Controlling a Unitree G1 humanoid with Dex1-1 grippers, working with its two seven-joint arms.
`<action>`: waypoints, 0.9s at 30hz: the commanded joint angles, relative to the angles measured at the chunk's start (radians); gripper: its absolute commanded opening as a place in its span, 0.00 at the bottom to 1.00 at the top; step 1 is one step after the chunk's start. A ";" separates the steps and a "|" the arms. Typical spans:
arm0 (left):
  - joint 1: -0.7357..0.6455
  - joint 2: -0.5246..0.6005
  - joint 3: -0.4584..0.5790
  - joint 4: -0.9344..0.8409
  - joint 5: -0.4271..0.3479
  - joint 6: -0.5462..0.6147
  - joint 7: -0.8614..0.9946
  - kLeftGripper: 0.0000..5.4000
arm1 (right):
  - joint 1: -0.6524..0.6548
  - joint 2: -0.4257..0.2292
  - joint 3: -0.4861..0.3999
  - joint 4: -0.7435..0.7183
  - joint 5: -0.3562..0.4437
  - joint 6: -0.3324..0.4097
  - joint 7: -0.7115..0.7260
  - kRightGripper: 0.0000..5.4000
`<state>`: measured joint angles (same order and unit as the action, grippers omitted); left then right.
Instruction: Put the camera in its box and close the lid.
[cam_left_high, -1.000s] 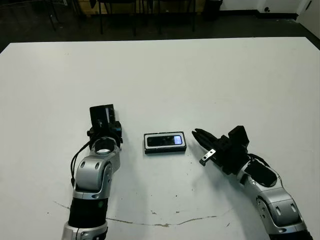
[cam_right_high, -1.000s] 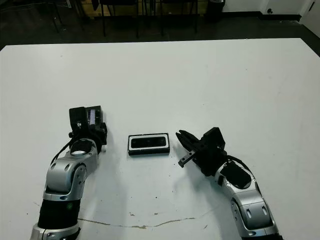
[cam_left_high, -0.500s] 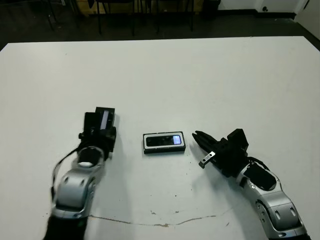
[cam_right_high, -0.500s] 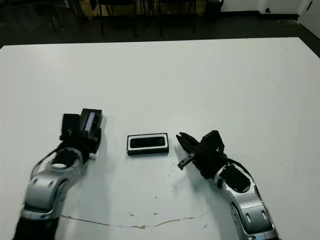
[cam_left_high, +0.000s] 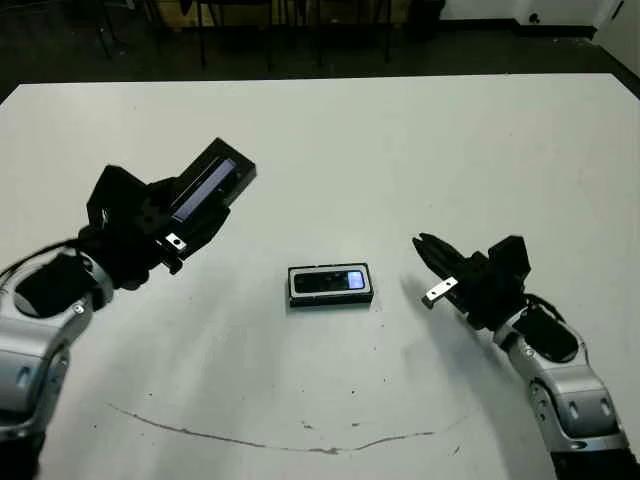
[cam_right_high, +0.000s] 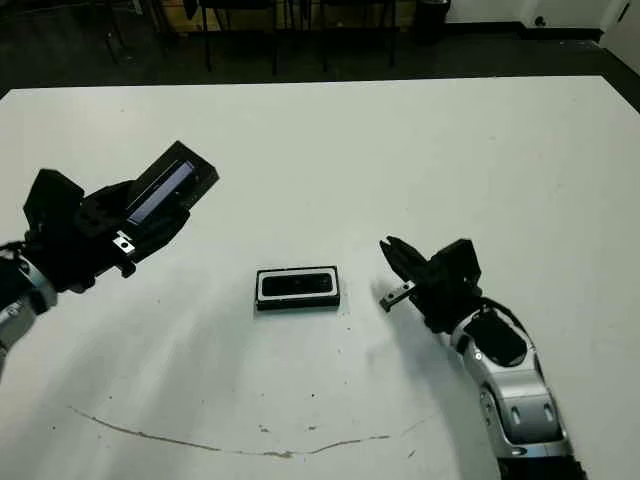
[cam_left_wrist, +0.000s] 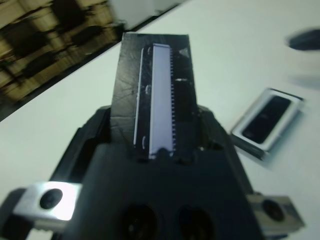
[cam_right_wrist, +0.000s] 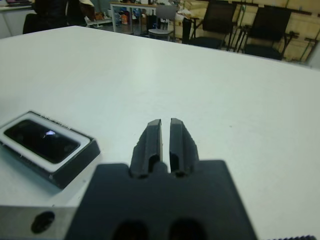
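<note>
The box (cam_left_high: 331, 301) lies at the table's middle, and the camera (cam_left_high: 328, 281) rests flat inside its white lining, screen up. My left gripper (cam_left_high: 190, 215) hangs above the table to the box's left, shut on the lid (cam_left_high: 207, 186). The lid is tilted, its pale strip (cam_left_wrist: 161, 100) facing up, and its sides sit between the fingers (cam_left_wrist: 104, 122). My right gripper (cam_left_high: 422, 244) hovers low to the right of the box, a short gap away, shut and holding nothing. In the right wrist view the fingers (cam_right_wrist: 151, 135) nearly touch, with the box (cam_right_wrist: 70, 171) off to one side.
A thin dark scratch line (cam_left_high: 260, 443) crosses the white table near its front edge. Chairs and dark floor (cam_left_high: 300, 30) lie beyond the far edge.
My left arm has swung up and to the left, lifting the lid off the table and tilting it. My right gripper has drawn back a little from the box.
</note>
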<state>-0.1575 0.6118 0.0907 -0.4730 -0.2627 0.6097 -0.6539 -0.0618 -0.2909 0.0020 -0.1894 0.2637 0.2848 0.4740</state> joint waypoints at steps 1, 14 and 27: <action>-0.057 0.082 -0.050 0.060 -0.020 0.021 -0.099 0.51 | -0.041 -0.022 -0.025 -0.002 0.021 0.090 -0.013 0.00; -0.313 0.084 -0.333 0.329 0.044 -0.010 -0.312 0.51 | -0.155 -0.085 -0.056 0.043 0.045 0.125 0.046 0.00; -0.343 -0.047 -0.337 0.584 0.000 -0.091 -0.404 0.51 | -0.147 -0.080 -0.046 0.070 0.034 0.087 0.061 0.00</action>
<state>-0.5009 0.5724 -0.2523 0.0809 -0.2528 0.5214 -1.0415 -0.2229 -0.3663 -0.0495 -0.1368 0.3061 0.3818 0.5307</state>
